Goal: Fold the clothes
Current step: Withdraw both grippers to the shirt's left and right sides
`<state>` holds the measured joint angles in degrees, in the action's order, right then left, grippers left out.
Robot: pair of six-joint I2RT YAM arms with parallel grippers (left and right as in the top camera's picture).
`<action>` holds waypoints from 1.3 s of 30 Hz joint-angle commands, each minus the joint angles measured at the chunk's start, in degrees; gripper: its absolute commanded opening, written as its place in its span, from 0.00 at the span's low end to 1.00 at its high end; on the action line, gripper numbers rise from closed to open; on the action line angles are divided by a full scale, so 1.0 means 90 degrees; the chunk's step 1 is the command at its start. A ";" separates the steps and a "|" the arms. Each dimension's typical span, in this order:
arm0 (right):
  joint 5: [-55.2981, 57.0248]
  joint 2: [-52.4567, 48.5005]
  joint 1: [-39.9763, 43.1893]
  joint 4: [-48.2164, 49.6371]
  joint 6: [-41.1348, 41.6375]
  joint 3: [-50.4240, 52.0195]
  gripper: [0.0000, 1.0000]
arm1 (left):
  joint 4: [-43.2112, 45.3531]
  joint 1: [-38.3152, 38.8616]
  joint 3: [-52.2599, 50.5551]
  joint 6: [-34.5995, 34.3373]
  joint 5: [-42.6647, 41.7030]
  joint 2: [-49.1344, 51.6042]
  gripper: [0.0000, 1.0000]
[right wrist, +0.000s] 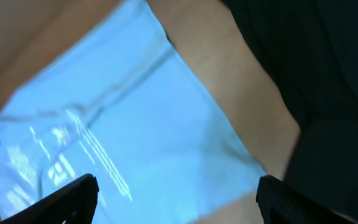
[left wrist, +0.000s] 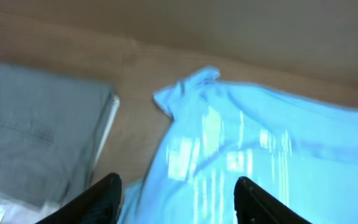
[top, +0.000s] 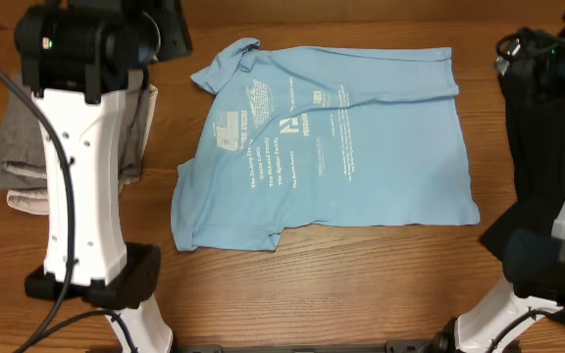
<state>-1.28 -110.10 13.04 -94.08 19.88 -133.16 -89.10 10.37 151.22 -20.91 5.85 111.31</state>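
- The light blue T-shirt [top: 361,147] lies spread flat in the middle of the desk [top: 361,294], closer to the far edge than the near one, with the side bearing small white logos and text facing up.
- Its two sleeves point toward the desk's left edge and its straight hem toward the right edge.
- The left gripper [left wrist: 178,202] has its jaws parted and nothing between them. In the blurred left wrist view the shirt lies below and ahead of the gap, with one crumpled sleeve farthest out.
- One left finger [left wrist: 101,199] is over bare wood between the shirt and a folded grey stack [top: 18,147] by the left edge. The other is over the blue cloth.
- The right gripper [right wrist: 176,202] is spread wide and grasps nothing. The shirt's hem end fills the view between and beyond its fingers.
- A shirt corner lies just inside the right-hand finger [right wrist: 291,199], beside a dark pile of clothing [top: 538,127] at the desk's right edge.
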 commanded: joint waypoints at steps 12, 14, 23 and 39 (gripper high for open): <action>-0.0002 0.0631 -0.0083 0.0291 0.0136 0.3279 0.04 | -0.0855 0.0595 -0.0767 -0.0274 -0.0158 -0.0670 0.67; -0.0034 0.0627 0.0036 0.0840 0.0236 0.4031 0.04 | -0.0850 0.0595 -0.1195 -0.0274 -0.0151 -0.0670 0.67; -0.0202 0.0600 0.0352 0.3082 0.0498 0.6390 0.04 | 0.0386 0.0464 -0.3577 -0.0277 -0.0165 -0.0665 0.72; 0.0328 0.0367 0.1202 0.5321 0.0877 0.8412 0.04 | 0.1678 -0.1039 -0.5797 0.0090 -0.1321 -0.0665 0.73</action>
<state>-2.00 -104.97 21.02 -49.12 26.83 -61.34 -74.72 2.44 101.51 -21.96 -3.46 105.43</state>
